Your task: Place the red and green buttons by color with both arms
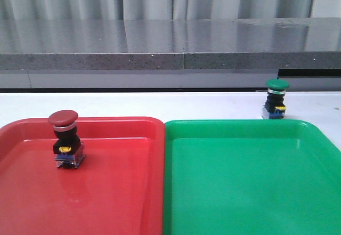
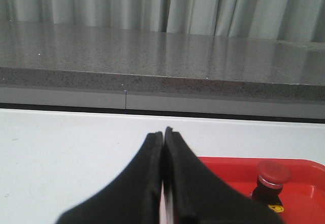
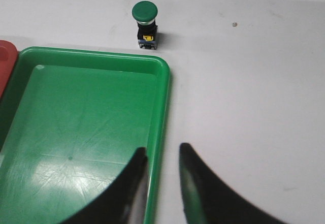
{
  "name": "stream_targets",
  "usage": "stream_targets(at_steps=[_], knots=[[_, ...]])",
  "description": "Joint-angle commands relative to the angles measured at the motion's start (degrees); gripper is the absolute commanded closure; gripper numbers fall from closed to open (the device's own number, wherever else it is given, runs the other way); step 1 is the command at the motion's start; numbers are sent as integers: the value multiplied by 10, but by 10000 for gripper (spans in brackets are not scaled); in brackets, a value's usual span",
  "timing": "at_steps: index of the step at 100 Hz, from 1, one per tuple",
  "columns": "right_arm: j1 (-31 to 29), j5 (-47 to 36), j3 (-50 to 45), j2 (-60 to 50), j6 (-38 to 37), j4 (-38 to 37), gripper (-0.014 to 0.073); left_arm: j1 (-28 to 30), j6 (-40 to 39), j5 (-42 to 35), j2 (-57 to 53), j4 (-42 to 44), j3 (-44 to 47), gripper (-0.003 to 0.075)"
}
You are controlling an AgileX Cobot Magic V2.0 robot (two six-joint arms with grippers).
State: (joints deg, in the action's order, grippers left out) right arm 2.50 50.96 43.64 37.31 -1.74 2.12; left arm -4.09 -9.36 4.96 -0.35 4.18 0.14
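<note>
Our right tool (image 3: 162, 183), fingers apart, could topple the green button (image 3: 145, 22) upright beyond the green tray's (image 3: 160, 112) far rim; left tool (image 2: 163, 183) is pressed together.

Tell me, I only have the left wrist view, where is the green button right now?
Observer: The green button stands on the white table, just beyond the green tray's far edge.
Operator: Is that tray holding anything?
Observer: Nothing shows in it.
Operator: What about the right arm's fingers?
Observer: The right gripper is open, its fingers straddling the green tray's outer rim, well short of the green button.
</note>
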Motion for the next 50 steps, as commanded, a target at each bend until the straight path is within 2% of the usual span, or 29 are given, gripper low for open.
stream_targets(at_steps=[1, 6, 12, 33, 50], knots=[[0, -30, 20, 2, 0, 3, 149, -4, -4, -45, -17, 0, 23, 739], [0, -32, 20, 2, 0, 3, 61, -4, -4, -45, -17, 0, 23, 740], [0, -34, 20, 2, 0, 3, 17, -4, -4, -45, -17, 0, 23, 740], [0, -47, 20, 6, 0, 4, 11, -4, -4, -45, -17, 0, 23, 740], [0, -70, 38, 60, 1, 25, 11, -4, -4, -45, -17, 0, 23, 739]])
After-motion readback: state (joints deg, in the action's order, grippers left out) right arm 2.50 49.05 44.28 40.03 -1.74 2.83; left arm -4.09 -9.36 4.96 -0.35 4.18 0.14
